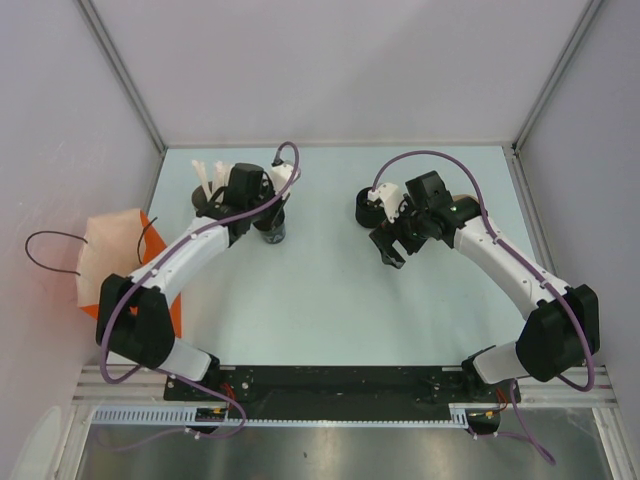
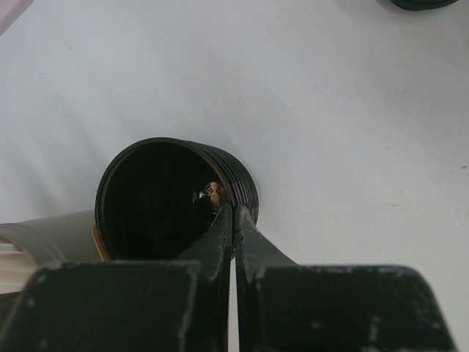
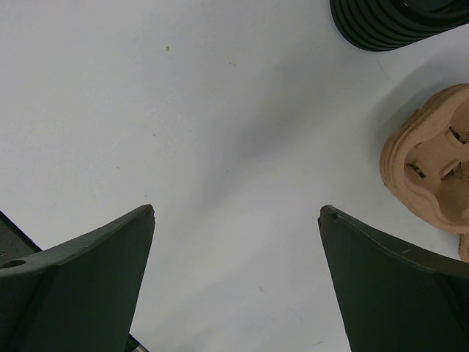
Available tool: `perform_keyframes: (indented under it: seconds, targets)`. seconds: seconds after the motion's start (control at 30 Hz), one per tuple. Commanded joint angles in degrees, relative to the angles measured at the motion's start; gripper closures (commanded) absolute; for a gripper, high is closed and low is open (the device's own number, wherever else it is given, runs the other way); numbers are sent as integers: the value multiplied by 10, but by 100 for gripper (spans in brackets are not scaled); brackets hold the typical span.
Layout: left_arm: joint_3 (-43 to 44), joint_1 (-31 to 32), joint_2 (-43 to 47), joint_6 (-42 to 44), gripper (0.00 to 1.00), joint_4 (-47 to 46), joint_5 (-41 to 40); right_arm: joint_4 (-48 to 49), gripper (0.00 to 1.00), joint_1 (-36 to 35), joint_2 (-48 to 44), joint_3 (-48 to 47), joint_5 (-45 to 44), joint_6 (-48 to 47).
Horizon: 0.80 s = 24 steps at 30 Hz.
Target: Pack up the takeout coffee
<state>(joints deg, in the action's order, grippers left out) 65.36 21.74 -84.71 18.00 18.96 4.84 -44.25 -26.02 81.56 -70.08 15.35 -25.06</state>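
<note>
The takeout coffee (image 1: 368, 208), a black ribbed cup with a black lid, stands at the table's middle right; its edge also shows in the right wrist view (image 3: 396, 22). My right gripper (image 3: 238, 210) hovers open just in front of it (image 1: 392, 250), with only bare table between its fingers. A similar black cup without a lid (image 2: 176, 198) stands at the middle left (image 1: 270, 234). My left gripper (image 2: 234, 209) is shut on that cup's rim, one finger inside and one outside.
A grey cup of white straws (image 1: 207, 190) stands right beside the lidless cup. A tan pulp cup carrier (image 3: 432, 169) lies near the lidded cup. An orange and white bag (image 1: 112, 258) with black handles sits at the table's left edge.
</note>
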Motion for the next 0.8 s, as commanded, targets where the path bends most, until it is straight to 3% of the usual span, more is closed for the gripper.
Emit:
perform_keyframes:
  seconds: [0.0,0.77]
  targets:
    - [-5,-3,39,-3,100,-35,-11,12,0,1,2,1,-7,7]
    - [-24,8,102,20,99,-72,-38,16,0,12,4,2,-5,10]
